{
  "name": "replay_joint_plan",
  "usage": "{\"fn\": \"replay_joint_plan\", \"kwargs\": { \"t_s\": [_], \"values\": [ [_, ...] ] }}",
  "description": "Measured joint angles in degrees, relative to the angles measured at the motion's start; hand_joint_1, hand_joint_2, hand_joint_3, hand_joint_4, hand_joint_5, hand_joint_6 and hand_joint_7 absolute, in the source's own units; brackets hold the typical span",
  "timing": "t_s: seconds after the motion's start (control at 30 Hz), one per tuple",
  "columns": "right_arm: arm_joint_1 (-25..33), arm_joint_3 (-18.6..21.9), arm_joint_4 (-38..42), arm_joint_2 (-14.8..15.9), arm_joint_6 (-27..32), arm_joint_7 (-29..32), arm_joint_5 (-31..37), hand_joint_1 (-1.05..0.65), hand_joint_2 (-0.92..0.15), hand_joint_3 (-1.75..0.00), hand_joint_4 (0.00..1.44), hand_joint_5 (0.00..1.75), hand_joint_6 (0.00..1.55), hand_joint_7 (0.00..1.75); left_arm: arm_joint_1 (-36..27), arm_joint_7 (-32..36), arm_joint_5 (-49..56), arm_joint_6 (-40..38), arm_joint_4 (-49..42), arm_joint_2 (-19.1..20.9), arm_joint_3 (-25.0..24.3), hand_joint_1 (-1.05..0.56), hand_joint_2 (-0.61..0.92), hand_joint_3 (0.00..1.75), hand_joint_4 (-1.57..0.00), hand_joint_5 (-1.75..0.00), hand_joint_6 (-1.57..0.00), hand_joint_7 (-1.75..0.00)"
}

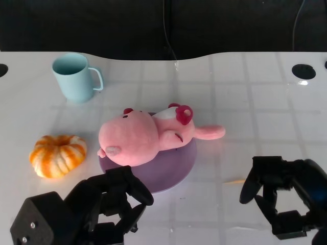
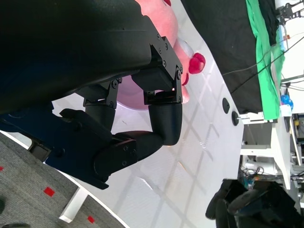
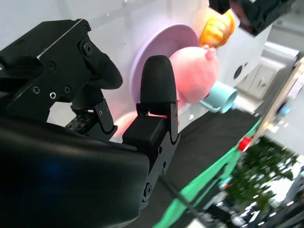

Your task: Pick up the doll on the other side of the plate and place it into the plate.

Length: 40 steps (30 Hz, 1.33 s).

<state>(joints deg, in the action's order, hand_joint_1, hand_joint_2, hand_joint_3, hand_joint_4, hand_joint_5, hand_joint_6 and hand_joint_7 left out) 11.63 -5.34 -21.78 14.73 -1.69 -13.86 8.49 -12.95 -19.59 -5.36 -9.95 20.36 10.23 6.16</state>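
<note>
White tiled table (image 1: 255, 102), dark backdrop along its far edge; cables hang behind.

Pink plush doll (image 1: 148, 135) lies on its side on the lilac plate (image 1: 176, 171), at the table's centre. Head to the left, body and one limb to the right; that limb overhangs the plate's right rim onto the table. Most of its bulk rests within the rim, so the placement looks essentially done.

Left hand (image 1: 110, 201) sits near and just left of the plate's near edge, apart from the doll, fingers curled loosely inward and holding nothing. Right hand (image 1: 283, 196) is near and well right of the plate, fingers bent but parted, also empty. Judgement: both hands sit clear of the plate because the doll is released.

Further out: orange toy pumpkin (image 1: 57, 154) left of the plate; light blue mug (image 1: 75, 76) at far left, handle to the right.

View differences: the head view alone gives the whole layout. Left wrist view shows the left fingers (image 2: 164, 118) bent with nothing between them, and green cloth (image 2: 263, 52) beyond the table. Right wrist view shows the right hand's fingers (image 3: 156, 88) clear of the plate (image 3: 156, 47) and the doll (image 3: 194, 71).
</note>
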Motion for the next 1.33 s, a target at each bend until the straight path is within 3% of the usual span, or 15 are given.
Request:
{"fn": "replay_joint_plan", "kwargs": {
  "t_s": [0.17, 0.7, 1.13, 1.33],
  "values": [
    [-0.85, -0.04, 2.94, -0.28, -1.19, 0.74, 0.60, 0.24, -0.34, -1.45, 0.82, 1.75, 0.75, 1.52, -0.15, -0.02, -0.07, 0.03, -0.09, 0.52, -0.28, -0.25, 0.68, 0.89, -0.65, -1.75, -0.66, -1.37],
    [-3.99, -0.25, 13.71, 1.18, -7.82, 0.86, 4.14, 0.22, -0.33, -1.40, 0.80, 1.75, 0.77, 1.47, 0.03, -0.16, -1.08, 2.63, -2.81, 0.70, 0.05, -0.24, 0.67, 0.91, -0.64, -1.75, -0.66, -1.38],
    [-3.91, -0.26, 12.96, 1.45, -6.79, -0.02, 4.29, 0.23, -0.36, -1.38, 0.79, 1.75, 0.76, 1.46, -0.02, -0.14, -1.75, 4.19, -3.97, 0.35, 0.17, -0.24, 0.67, 0.95, -0.61, -1.75, -0.64, -1.40],
    [-3.80, -0.26, 12.60, 1.47, -6.78, -0.17, 4.26, 0.22, -0.37, -1.38, 0.78, 1.75, 0.76, 1.44, -0.12, -0.15, -1.62, 4.18, -3.97, 0.62, 0.20, -0.29, 0.74, 0.84, -0.63, -1.75, -0.63, -1.38]
  ]
}}
